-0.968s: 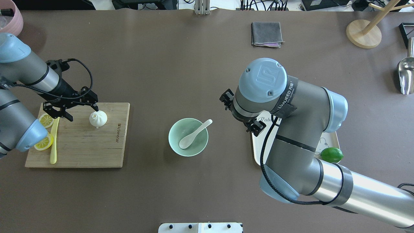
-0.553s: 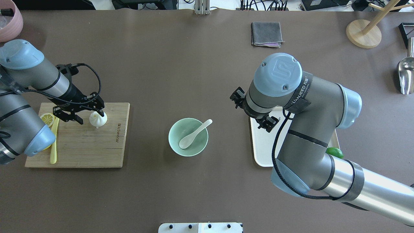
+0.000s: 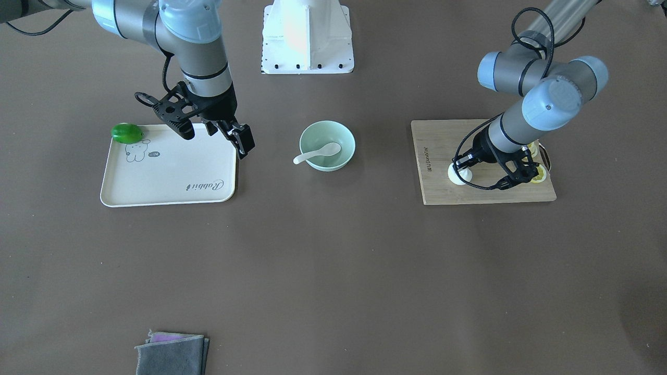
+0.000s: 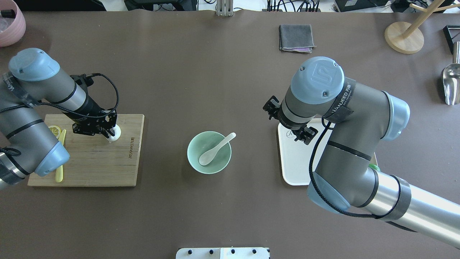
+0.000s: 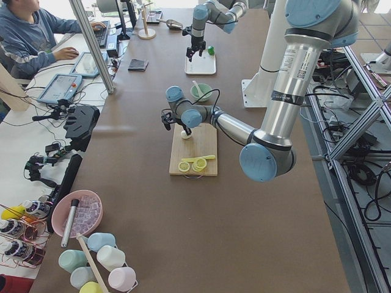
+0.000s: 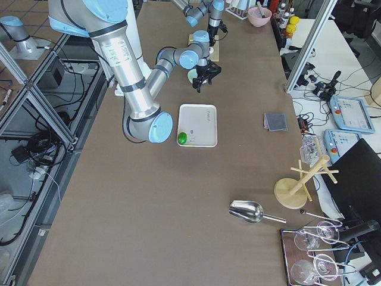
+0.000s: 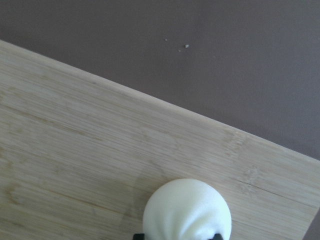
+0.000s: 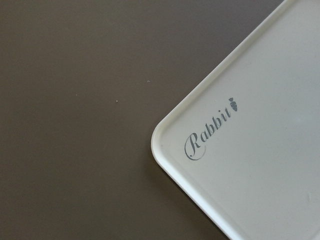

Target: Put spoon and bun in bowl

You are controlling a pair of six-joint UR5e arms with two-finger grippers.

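The pale mint-green bowl [image 4: 194,158] [image 3: 344,136] stands mid-table with the white spoon [image 4: 215,148] [image 3: 319,152] lying in it, handle over the rim. The white pleated bun [image 4: 116,132] [image 3: 458,176] [image 7: 187,210] rests on the wooden cutting board [image 4: 93,165] [image 3: 469,195]. My left gripper [image 4: 109,131] [image 3: 465,172] is down over the bun. In the left wrist view its fingertips [image 7: 139,235] touch the bun on both sides. My right gripper [image 4: 289,122] [image 3: 213,138] is open and empty above the white tray's corner [image 8: 165,145], right of the bowl.
Lemon slices [image 4: 54,130] and a thin yellow knife [image 4: 59,172] lie at the board's left end. The white tray [image 4: 291,169] [image 3: 167,182] has a green lime [image 3: 127,133] at its edge. A grey cloth [image 4: 296,37], a wooden stand [image 4: 404,36] and a metal scoop [image 4: 451,84] lie far off.
My left gripper moved right and down onto the bun and its fingers narrowed around it. My right arm drew back from the bowl toward the tray.
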